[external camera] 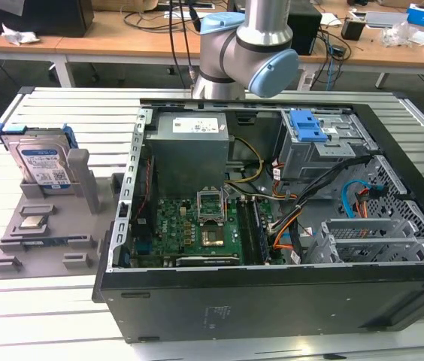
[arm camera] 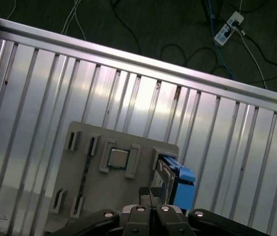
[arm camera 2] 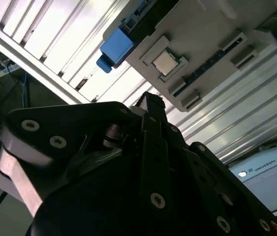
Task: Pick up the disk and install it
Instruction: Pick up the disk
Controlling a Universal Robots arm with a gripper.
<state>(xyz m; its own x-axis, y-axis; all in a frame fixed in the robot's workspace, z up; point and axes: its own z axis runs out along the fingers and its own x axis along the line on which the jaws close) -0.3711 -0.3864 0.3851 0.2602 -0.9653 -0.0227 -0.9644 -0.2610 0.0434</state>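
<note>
gripper (arm camera: 151, 195) together, empty, aimed at grey holder (arm camera: 104, 191). disk (external camera: 43, 162) upright at holder corner, untouched. advice: part jaws wide, come down square on its top edge, clear of chip (arm camera: 117, 158).

A black metal computer tower case (external camera: 272, 301) lies open on its side on the ribbed aluminium counter (external camera: 69, 113). Inside it are a green motherboard (external camera: 197, 226), a grey boxy power supply (external camera: 189, 150) and a grey metal drive cage (external camera: 317, 147) with a blue latch (external camera: 307, 126). On the exterior view's left, just beside the case, a flat grey plastic fixture tray (external camera: 39, 256) carries a small square silver processor chip (external camera: 31, 222), which both wrist views show (arm camera 2: 165, 62) (arm camera: 117, 158).
</note>
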